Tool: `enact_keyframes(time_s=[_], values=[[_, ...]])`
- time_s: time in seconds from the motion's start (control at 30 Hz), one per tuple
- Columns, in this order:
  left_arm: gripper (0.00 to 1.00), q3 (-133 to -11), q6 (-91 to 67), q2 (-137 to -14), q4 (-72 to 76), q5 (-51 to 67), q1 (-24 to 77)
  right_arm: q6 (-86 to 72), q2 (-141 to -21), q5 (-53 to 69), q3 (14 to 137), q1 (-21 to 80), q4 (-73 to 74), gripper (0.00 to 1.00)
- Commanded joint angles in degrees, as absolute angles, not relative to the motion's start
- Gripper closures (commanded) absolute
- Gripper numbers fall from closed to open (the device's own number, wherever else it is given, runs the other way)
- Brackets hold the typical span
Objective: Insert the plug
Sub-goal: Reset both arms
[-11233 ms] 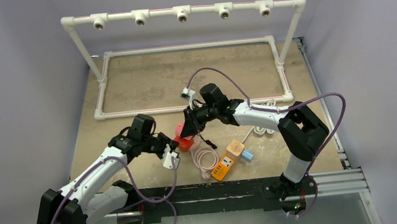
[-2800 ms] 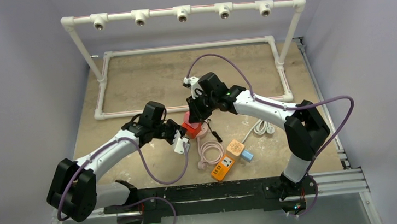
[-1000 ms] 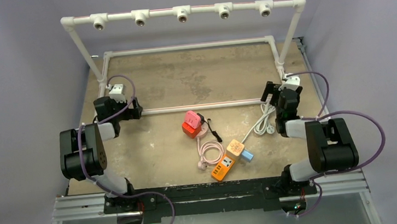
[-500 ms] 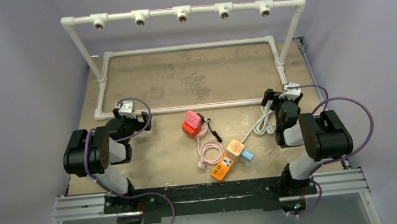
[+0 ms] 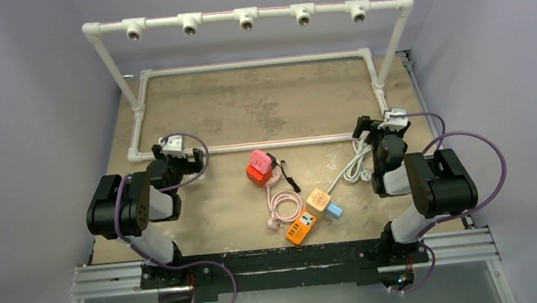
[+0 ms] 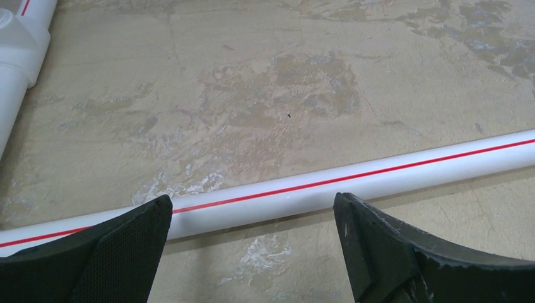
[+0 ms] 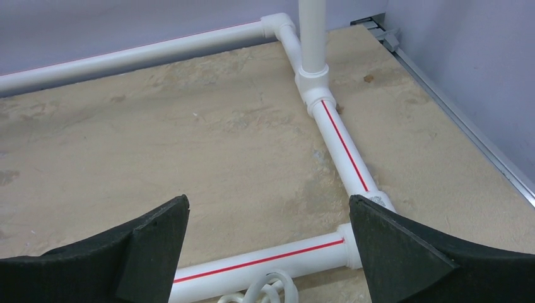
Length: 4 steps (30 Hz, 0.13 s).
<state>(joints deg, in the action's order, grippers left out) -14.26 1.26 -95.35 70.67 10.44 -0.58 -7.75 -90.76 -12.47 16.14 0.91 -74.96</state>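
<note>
A pink plug sits against a red socket block in the middle of the table, with a coiled pink cable just in front. Both arms are folded back, far from it. My left gripper hangs open over the white pipe at the left, nothing between its fingers. At the right, my right gripper is open too, over the frame's corner and a white cord. Neither wrist view shows the plug.
An orange power strip, a cream-and-orange cube and a small blue block lie near the front. A white cord with its plug lies at the right. A white pipe frame with several sockets on its top bar encloses the back.
Both arms left the plug and socket block at the centre and folded back to the sides. In the last half second they barely shifted. Both grippers have opened.
</note>
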Motion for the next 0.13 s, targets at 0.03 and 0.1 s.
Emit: enact_keyframes(time_s=[0.03,0.1], values=[[0.01,-15.13,1.94,-95.05,73.46,9.86,-0.4,-6.39,-90.24,-12.76,16.16,1.09,-78.53,0.01],[0.01,-14.87,1.92,-95.19,74.57,9.93,-0.36,-6.35,-90.2,-12.8,16.16,1.14,-78.5,0.01]])
